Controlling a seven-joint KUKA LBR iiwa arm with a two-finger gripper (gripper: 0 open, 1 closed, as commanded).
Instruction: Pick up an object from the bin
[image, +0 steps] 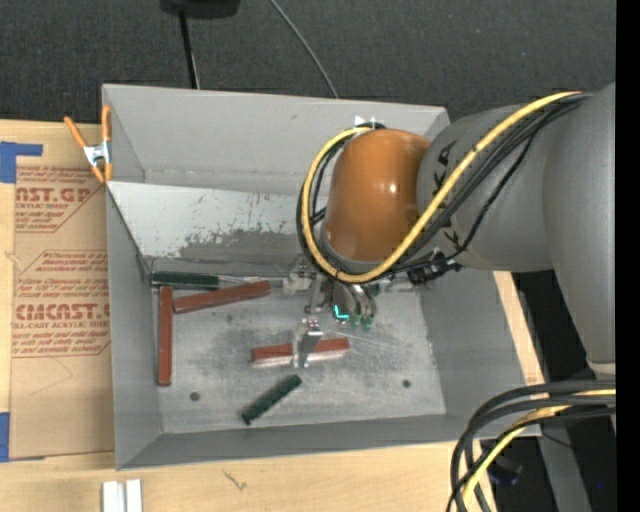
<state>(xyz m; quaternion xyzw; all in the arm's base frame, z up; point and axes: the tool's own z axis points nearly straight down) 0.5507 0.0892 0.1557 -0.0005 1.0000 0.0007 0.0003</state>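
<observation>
A short red-brown flat bar (272, 354) lies on the floor of the grey metal bin (200, 205), and everything else is placed from it. The tool (308, 350) stands straight down on this bar, its metal tip crossing the bar just right of the bar's middle, so that the bar sticks out to either side of it. The tip meets or overlaps the bar, but it cannot be told whether the tool is spread or pressed together, nor whether the bar is pinched or merely touched. The bar looks to lie flat on the floor. Above the bar hangs the arm's orange wrist cover (375, 200), ringed by yellow cables (312, 215). Just below and left of the bar, apart from it, lies a dark green stick (270, 399), tilted. Well to the bar's left a red-brown strip (164, 336) lies lengthwise. Another red-brown strip (222, 296) lies up and left of the bar. Beyond that, a dark green rod (186, 280) lies along the foot of the back wall.
</observation>
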